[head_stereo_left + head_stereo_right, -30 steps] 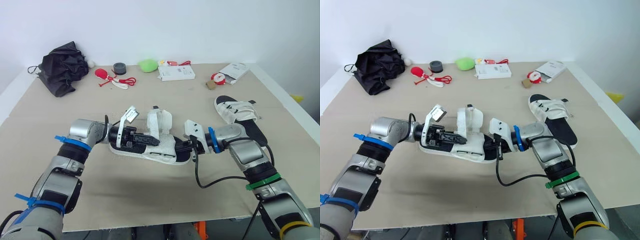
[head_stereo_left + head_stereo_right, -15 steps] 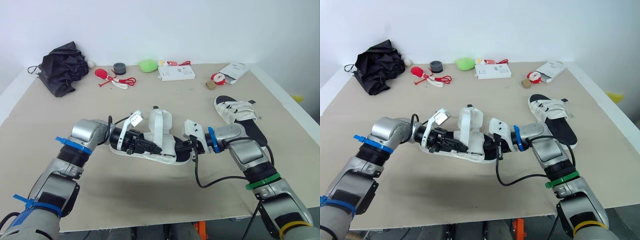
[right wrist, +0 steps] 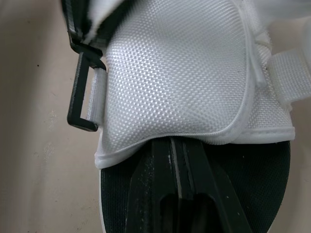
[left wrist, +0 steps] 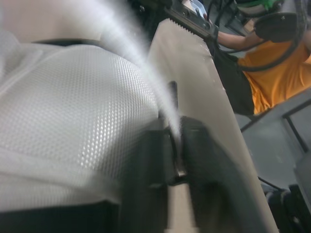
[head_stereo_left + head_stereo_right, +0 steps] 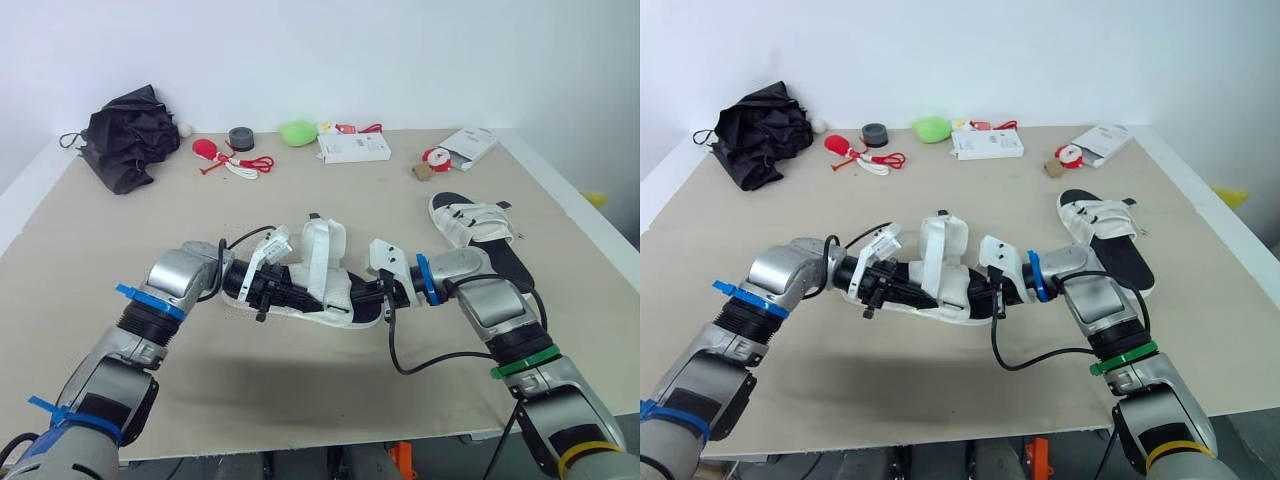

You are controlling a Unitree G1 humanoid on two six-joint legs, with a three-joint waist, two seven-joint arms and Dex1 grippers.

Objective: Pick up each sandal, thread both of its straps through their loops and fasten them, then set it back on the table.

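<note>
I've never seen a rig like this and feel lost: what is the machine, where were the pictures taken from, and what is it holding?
It is a humanoid robot; each arm ends in a two-fingered tool. The two wide pictures come from cameras in its head, looking down on a table; the close-ups come from its wrists. The right tool rests, shut, on the end of a white sandal while the left tool pinches its strap. A second sandal lies to the right; a black umbrella and white box sit farther back.

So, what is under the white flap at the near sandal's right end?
The black fingers of the right gripper lie on the footbed, tips going under the flap. Deeper in, it covers everything.
</note>
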